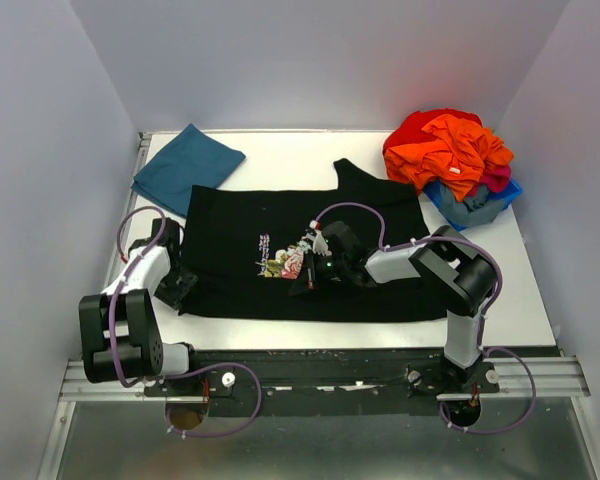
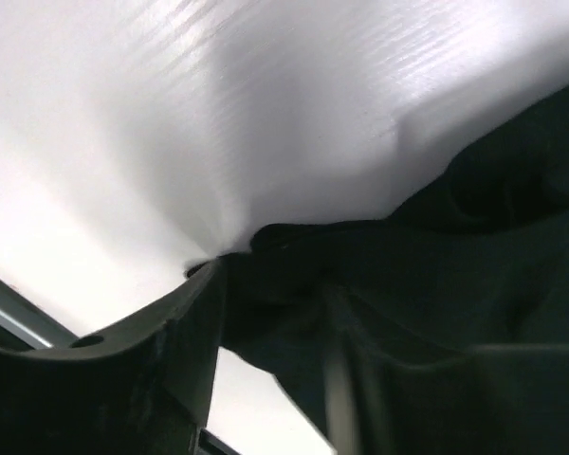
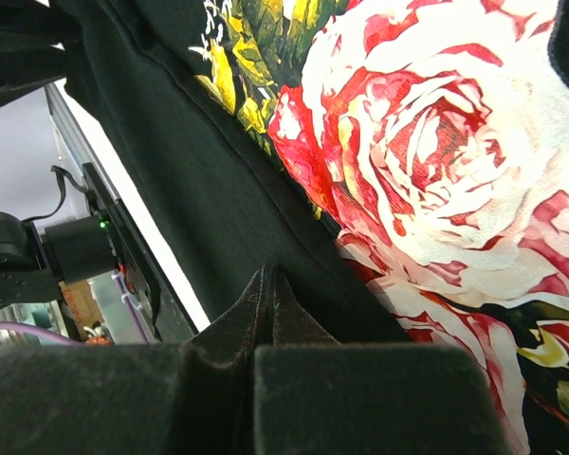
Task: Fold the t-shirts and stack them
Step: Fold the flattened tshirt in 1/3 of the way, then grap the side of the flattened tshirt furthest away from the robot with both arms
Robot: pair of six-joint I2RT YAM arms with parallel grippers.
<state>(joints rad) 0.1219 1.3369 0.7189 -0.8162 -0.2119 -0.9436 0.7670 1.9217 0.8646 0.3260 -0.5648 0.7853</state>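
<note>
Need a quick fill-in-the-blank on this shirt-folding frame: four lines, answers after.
1. The t-shirt spread on the table is ___ in colour.
2. The teal shirt lies at the table's far ___ corner.
3. The right gripper, over the rose print, has its jaws ___.
4. The orange and red clothes are piled at the far ___ corner.

Answers: black; left; shut; right

Spread-out black t-shirt (image 2: 436, 284) on white table (image 2: 218, 114)

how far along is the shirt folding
Early. Done: teal shirt looks folded at the far-left corner. In hand: black t-shirt lies spread out, left gripper at its left edge, right gripper shut over the rose print. Left: folding it and stacking both.
</note>
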